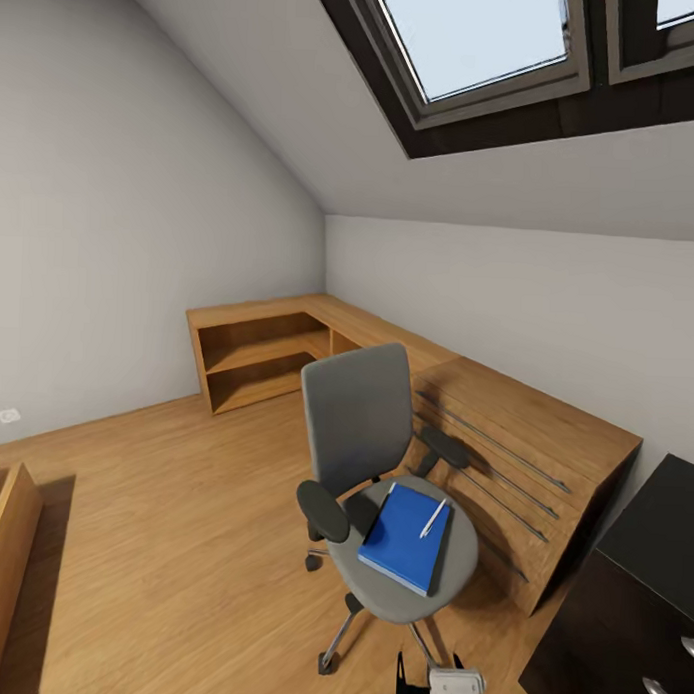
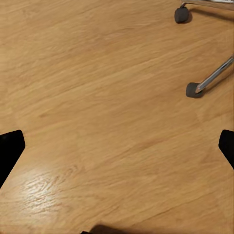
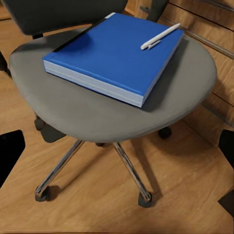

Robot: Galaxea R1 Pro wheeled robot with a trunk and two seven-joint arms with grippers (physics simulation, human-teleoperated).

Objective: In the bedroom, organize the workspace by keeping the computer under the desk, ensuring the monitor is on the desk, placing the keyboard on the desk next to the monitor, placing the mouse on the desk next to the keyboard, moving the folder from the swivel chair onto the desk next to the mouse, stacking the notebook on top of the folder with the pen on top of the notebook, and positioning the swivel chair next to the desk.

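An attic bedroom with a sloped skylit ceiling and wood floor (image 1: 161, 521); the swivel chair (image 1: 360, 417) stands at about five o'clock in the head view, beside the wooden dresser (image 1: 523, 463). On its grey seat lies a blue book, folder or notebook (image 3: 114, 56), stiff and fairly light by my guess, best gripped at an overhanging edge. The thin white pen (image 3: 160, 36) rests atop and may roll. Both pincers' fingers look spread apart, holding nothing.

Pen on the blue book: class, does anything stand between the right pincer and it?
Nothing visible does. The pen lies bare on the blue book on the chair seat, and the right wrist view looks straight onto it.
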